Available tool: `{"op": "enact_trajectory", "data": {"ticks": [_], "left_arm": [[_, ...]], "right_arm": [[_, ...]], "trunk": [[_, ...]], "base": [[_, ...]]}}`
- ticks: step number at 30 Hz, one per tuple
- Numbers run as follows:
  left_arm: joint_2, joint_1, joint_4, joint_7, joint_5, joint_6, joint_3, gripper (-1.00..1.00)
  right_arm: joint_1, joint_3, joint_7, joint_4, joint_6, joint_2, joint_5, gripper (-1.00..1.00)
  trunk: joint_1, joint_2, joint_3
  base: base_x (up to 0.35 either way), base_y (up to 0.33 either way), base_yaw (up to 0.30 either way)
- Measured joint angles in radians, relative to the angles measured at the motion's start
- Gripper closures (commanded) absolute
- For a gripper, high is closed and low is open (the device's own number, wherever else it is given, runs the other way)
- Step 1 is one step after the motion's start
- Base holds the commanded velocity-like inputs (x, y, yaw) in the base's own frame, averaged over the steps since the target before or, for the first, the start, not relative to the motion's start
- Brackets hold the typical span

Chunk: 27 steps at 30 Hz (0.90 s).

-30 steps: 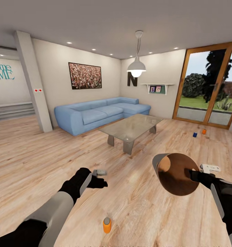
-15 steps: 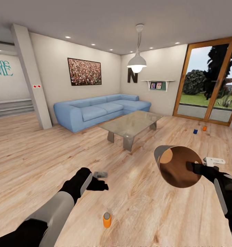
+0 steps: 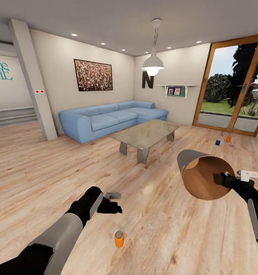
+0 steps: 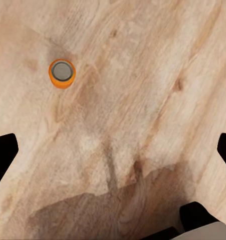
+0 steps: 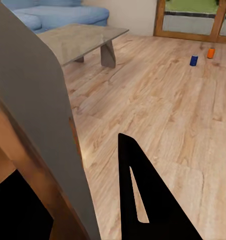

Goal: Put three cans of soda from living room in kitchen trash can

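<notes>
One orange can of soda [image 3: 119, 239] stands upright on the wood floor just in front of me, its grey top [image 4: 62, 73] facing the left wrist camera. My left gripper [image 3: 110, 202] hovers above the floor a short way beyond it, open and empty, its fingers [image 4: 3, 152] spread wide. My right gripper [image 3: 226, 178] is shut on the rim of the grey trash can [image 3: 204, 175], which is held tilted in the air with its brown inside facing me. A blue can [image 3: 218, 142] and another orange can [image 3: 228, 139] stand far off by the glass door.
A glass coffee table [image 3: 146, 136] stands ahead in mid-room, with a blue corner sofa [image 3: 110, 120] behind it. A wood-framed glass door [image 3: 230, 86] fills the right wall. A slanted white pillar [image 3: 33, 80] and steps are at the left.
The camera has shifted, so the room sits slightly higher in view. My right arm has carried the trash can a little up and to the right. The left arm has barely moved.
</notes>
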<state>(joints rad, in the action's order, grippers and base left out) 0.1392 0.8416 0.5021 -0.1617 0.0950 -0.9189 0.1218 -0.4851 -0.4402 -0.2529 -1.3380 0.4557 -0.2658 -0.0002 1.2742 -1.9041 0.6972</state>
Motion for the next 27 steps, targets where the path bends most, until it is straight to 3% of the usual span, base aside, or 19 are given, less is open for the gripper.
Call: {"op": "enact_trajectory", "data": {"ticks": [6,27], "left_arm": [[0.001,0.000,0.000,-0.002,0.000,-0.001,0.000,-1.00],[0.004,0.000,0.000,-0.003,0.000,0.001,0.001,-1.00]], "right_arm": [[0.000,-0.003,-0.006,0.000,-0.031,0.000,0.003,1.00],[0.001,0.007,-0.005,0.000,-0.037,0.006,0.005,1.00]], "trunk": [[0.023,-0.042,0.028],[0.104,-0.189,0.127]], "base": [[0.000,0.000,0.000],[0.000,0.000,0.000]]}}
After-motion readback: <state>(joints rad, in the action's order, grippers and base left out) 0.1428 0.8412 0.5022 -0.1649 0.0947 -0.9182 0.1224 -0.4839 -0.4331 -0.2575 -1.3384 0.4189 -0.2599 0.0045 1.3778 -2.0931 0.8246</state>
